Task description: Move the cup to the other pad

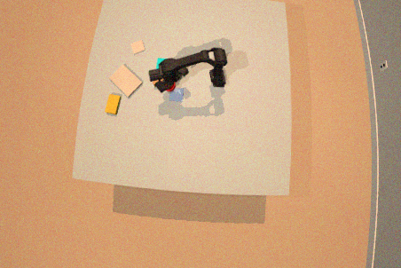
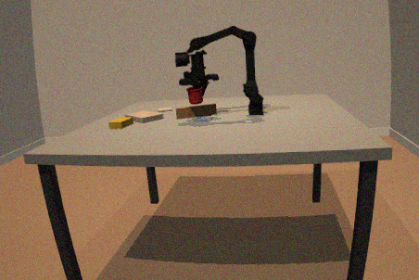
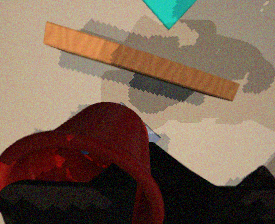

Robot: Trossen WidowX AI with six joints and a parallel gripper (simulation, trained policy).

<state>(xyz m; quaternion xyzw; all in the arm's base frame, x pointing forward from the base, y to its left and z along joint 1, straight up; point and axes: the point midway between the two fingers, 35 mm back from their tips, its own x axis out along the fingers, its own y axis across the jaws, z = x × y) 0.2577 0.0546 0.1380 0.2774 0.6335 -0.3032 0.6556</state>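
Note:
My gripper (image 1: 166, 82) (image 2: 196, 87) (image 3: 143, 147) is shut on the rim of the red cup (image 1: 170, 87) (image 2: 195, 95) (image 3: 89, 150) and holds it upright in the air, well above the table. The pale blue pad (image 1: 176, 95) (image 2: 202, 119) lies on the table just below and beside the cup; the wrist view shows only a sliver of it (image 3: 152, 133). The teal pad (image 1: 160, 60) (image 3: 169, 10) lies beyond a long wooden bar (image 2: 196, 111) (image 3: 139, 60) that stands on its narrow edge between the two pads. The cup's inside is dark; I cannot make out the marbles clearly.
A yellow block (image 1: 113, 104) (image 2: 120, 122), a flat tan slab (image 1: 126, 80) (image 2: 145, 116) and a small tan tile (image 1: 137, 46) (image 2: 164, 109) lie to the left. The arm's base (image 1: 217, 77) (image 2: 254, 104) stands to the right of the pads.

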